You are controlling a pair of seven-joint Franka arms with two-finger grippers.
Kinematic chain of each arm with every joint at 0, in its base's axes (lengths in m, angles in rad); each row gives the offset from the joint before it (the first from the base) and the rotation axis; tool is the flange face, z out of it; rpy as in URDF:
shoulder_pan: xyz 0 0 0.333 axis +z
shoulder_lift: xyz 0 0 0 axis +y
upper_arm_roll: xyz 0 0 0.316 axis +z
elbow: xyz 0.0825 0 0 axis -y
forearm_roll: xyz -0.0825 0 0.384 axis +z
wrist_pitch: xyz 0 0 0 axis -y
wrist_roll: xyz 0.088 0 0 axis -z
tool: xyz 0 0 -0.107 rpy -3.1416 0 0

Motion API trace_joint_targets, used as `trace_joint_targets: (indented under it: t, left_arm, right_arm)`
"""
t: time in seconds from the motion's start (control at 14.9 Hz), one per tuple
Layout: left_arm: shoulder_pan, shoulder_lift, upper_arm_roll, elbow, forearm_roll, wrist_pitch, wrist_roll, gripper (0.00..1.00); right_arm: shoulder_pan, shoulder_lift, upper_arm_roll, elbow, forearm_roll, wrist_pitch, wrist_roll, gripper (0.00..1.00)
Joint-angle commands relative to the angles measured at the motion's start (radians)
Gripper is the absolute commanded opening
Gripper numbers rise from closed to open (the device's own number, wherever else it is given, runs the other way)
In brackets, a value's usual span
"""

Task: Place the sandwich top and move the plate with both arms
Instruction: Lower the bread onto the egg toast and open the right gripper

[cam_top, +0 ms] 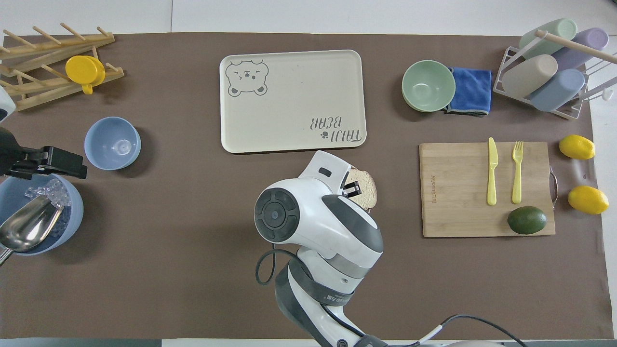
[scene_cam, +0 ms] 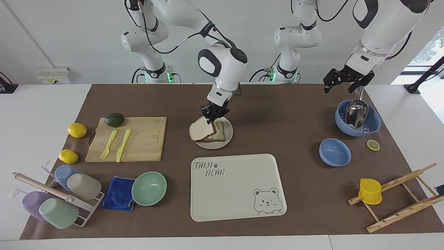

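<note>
The sandwich top, a pale speckled slice with a brown crust, lies tilted over the toast on the round cream plate and hides the egg. It overhangs the plate toward the cutting board. My right gripper is shut on the slice's edge nearest the robots. In the overhead view the right arm covers the plate, and only the sandwich top shows beside the right gripper. My left gripper waits open and holding nothing above the blue ice bowl.
A cutting board with a knife, fork and avocado lies toward the right arm's end, with lemons beside it. The bear tray lies farther from the robots than the plate. A mint bowl, a small blue bowl and racks stand around.
</note>
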Motion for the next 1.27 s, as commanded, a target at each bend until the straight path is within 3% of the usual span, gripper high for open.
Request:
trace_joint_targets:
  t: [0.0,0.6,0.67,0.74,0.8,1.0,1.07,1.21]
  left_arm:
    - [-0.003,-0.019,0.001,-0.019,0.004,0.023,-0.010,1.00]
    - [-0.009,-0.044,-0.001,-0.083,-0.008,0.079,-0.020,1.00]
    - [-0.009,-0.050,-0.001,-0.099,-0.008,0.093,-0.021,1.00]
    - [-0.010,-0.056,-0.001,-0.109,-0.009,0.104,-0.021,1.00]
    - [-0.012,-0.058,-0.001,-0.117,-0.019,0.111,-0.030,1.00]
    - [-0.017,-0.065,-0.005,-0.140,-0.019,0.141,-0.075,1.00]
    - [-0.017,-0.065,-0.005,-0.146,-0.019,0.145,-0.073,1.00]
    - [-0.018,-0.065,-0.005,-0.160,-0.019,0.162,-0.075,1.00]
  right_arm:
    - [-0.005,0.006,0.010,-0.013,0.028,0.041,0.034,0.00]
    - [-0.008,-0.004,0.016,-0.094,0.110,0.174,0.052,0.00]
    - [-0.009,-0.008,0.016,-0.111,0.112,0.201,0.052,0.05]
    - [-0.009,-0.014,0.016,-0.126,0.112,0.219,0.055,0.22]
    - [-0.011,-0.014,0.016,-0.135,0.112,0.237,0.070,0.33]
    - [-0.008,-0.014,0.016,-0.125,0.112,0.241,0.075,0.91]
    - [-0.012,-0.014,0.016,-0.110,0.112,0.239,0.074,1.00]
    - [-0.043,-0.024,0.018,-0.058,0.117,0.210,0.064,1.00]
